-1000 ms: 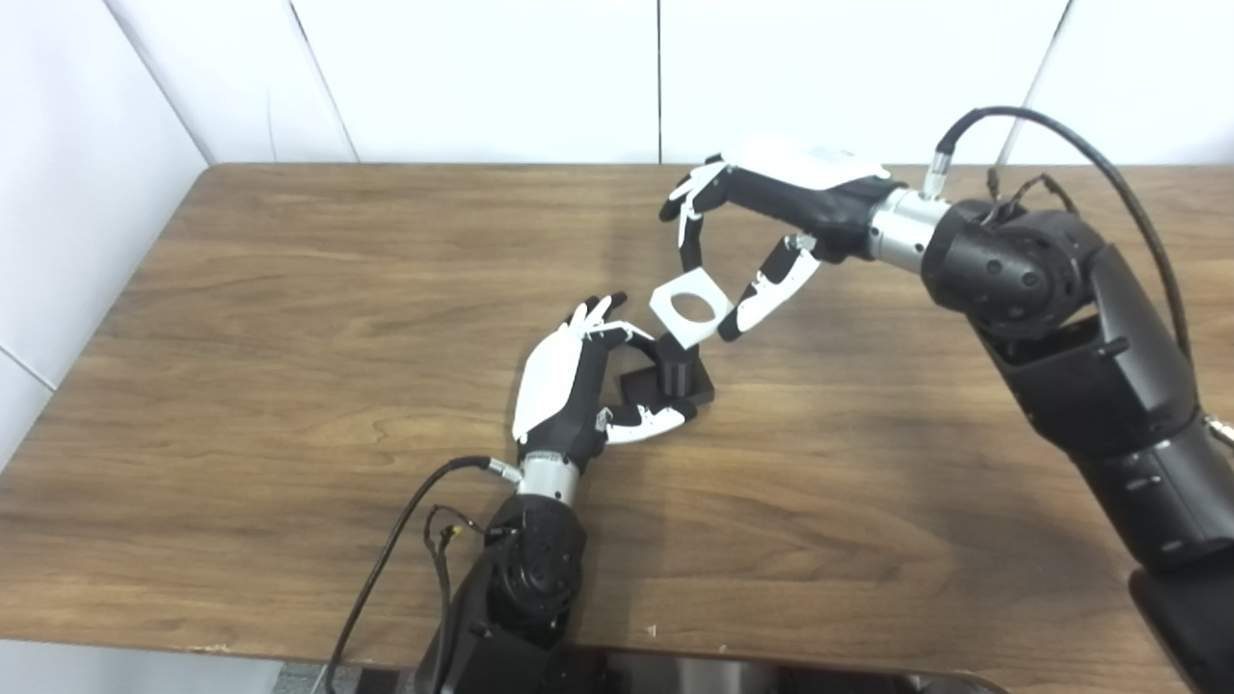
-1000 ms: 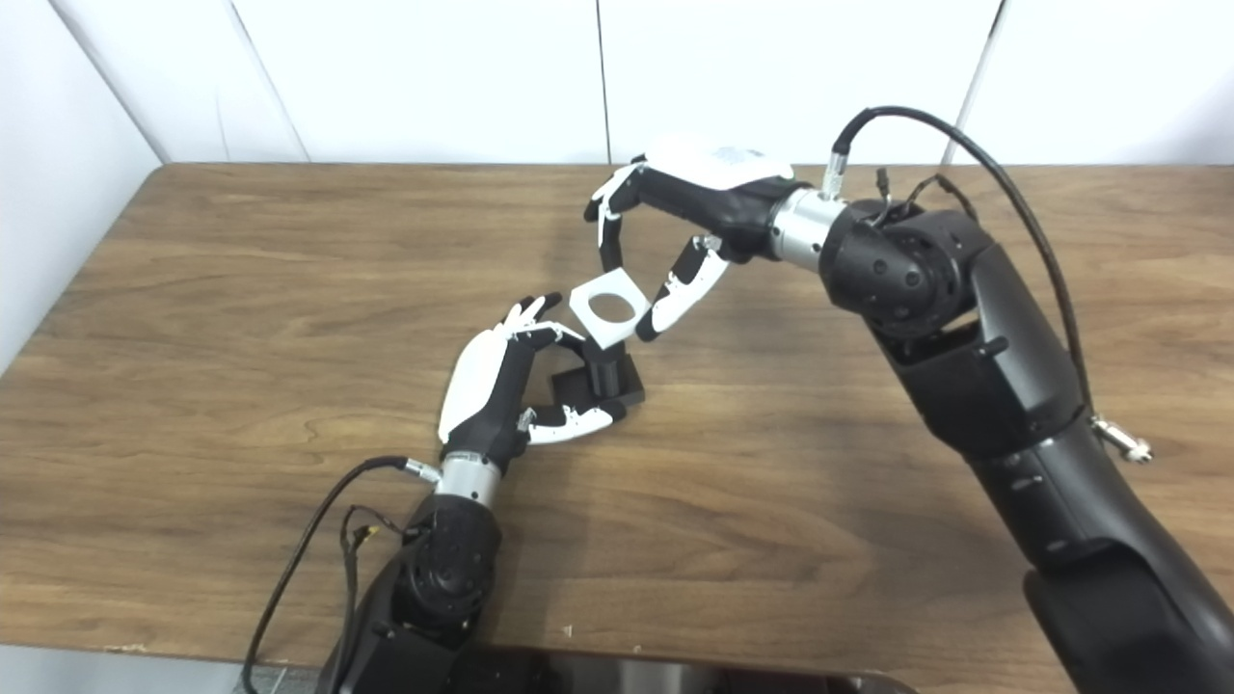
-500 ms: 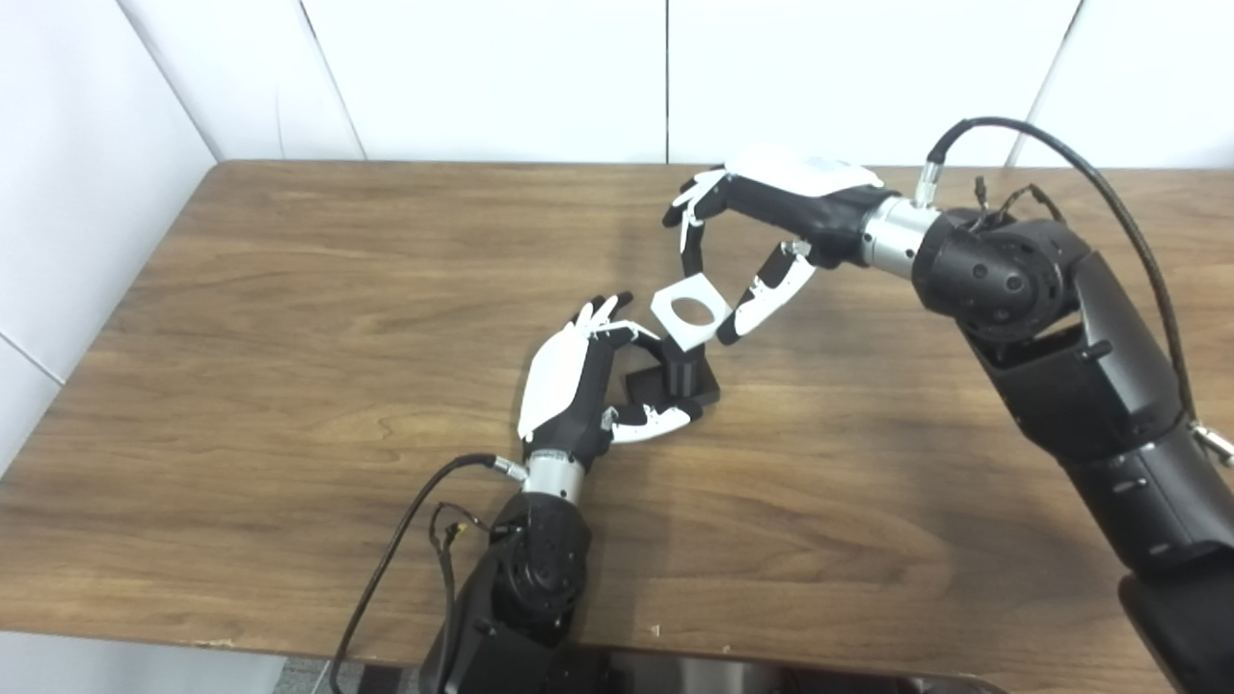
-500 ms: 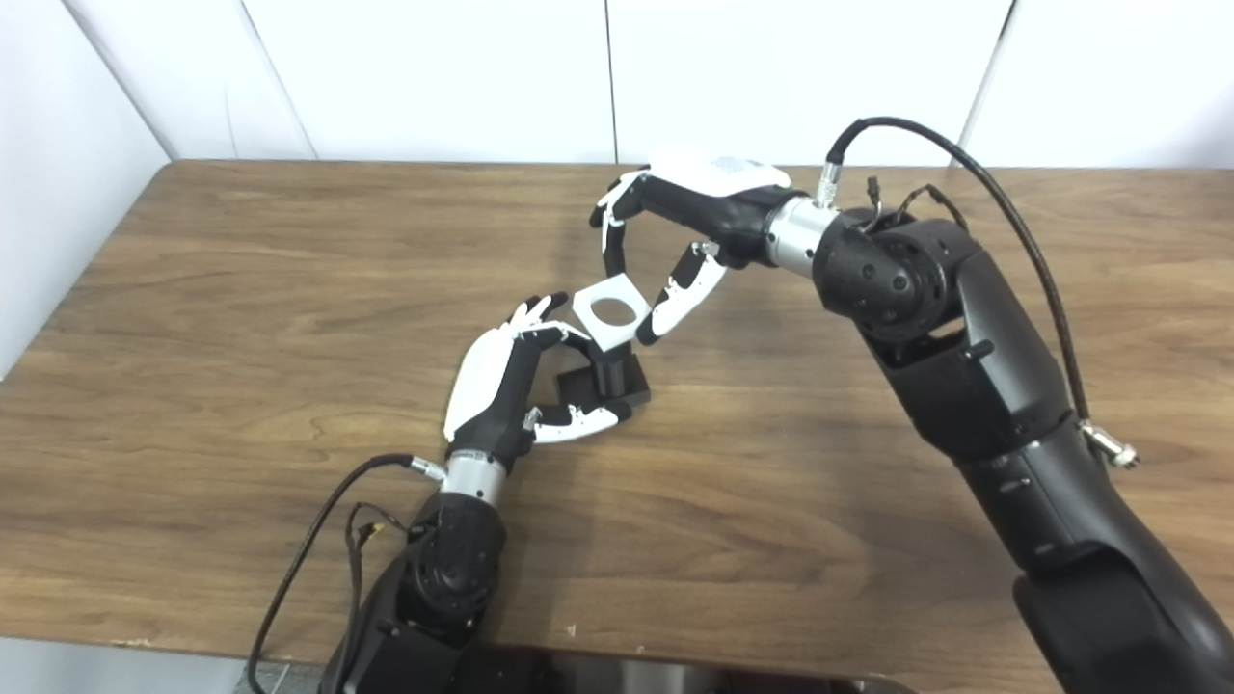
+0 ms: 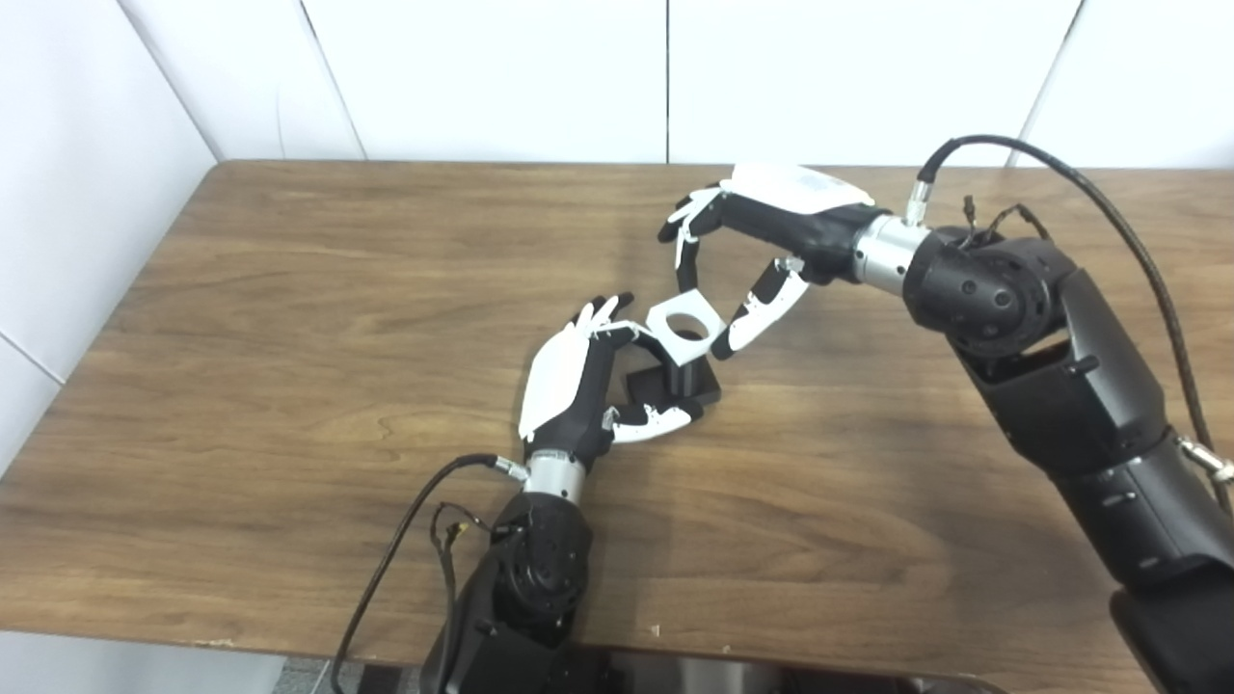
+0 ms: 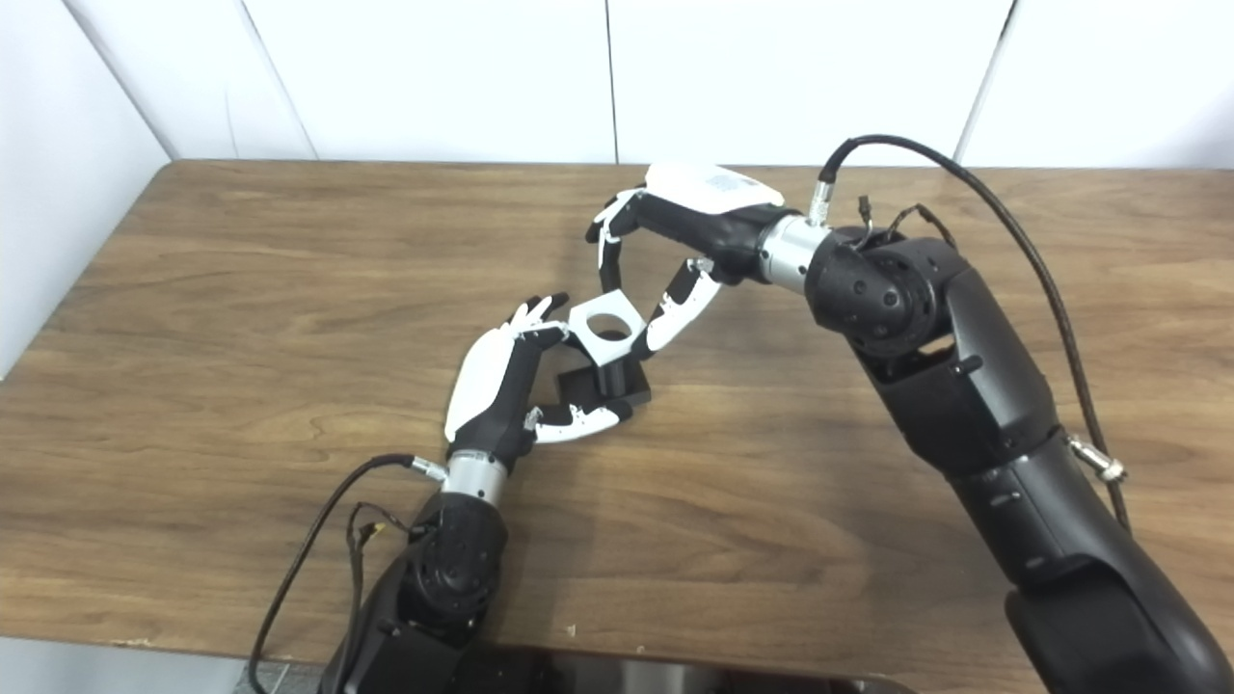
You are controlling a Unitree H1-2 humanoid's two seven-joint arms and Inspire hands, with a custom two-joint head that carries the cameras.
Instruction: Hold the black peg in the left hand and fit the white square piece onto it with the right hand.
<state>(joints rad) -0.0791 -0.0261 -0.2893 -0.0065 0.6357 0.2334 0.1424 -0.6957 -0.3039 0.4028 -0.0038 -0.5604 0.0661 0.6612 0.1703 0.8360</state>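
Note:
The black peg (image 5: pixel 686 371) stands upright on its square black base (image 5: pixel 644 387) near the middle of the wooden table (image 5: pixel 289 318). My left hand (image 5: pixel 569 386) is part open beside that base, fingers left of the peg and thumb in front. The white square piece (image 5: pixel 684 333), with a round hole, sits tilted right on top of the peg's upper end, the peg's dark top showing through the hole. My right hand (image 5: pixel 742 251) is shut on the white piece, pinching it between fingertips on its far corner and thumb on its right edge.
White wall panels (image 5: pixel 665 77) stand along the table's far edge. A black cable (image 5: pixel 405 540) loops beside my left forearm near the front edge. Another cable (image 5: pixel 1089 193) arcs over my right arm.
My right hand has come down and slightly left with the white piece, bringing it from just above the peg onto the peg's top. The left hand and peg have stayed put.

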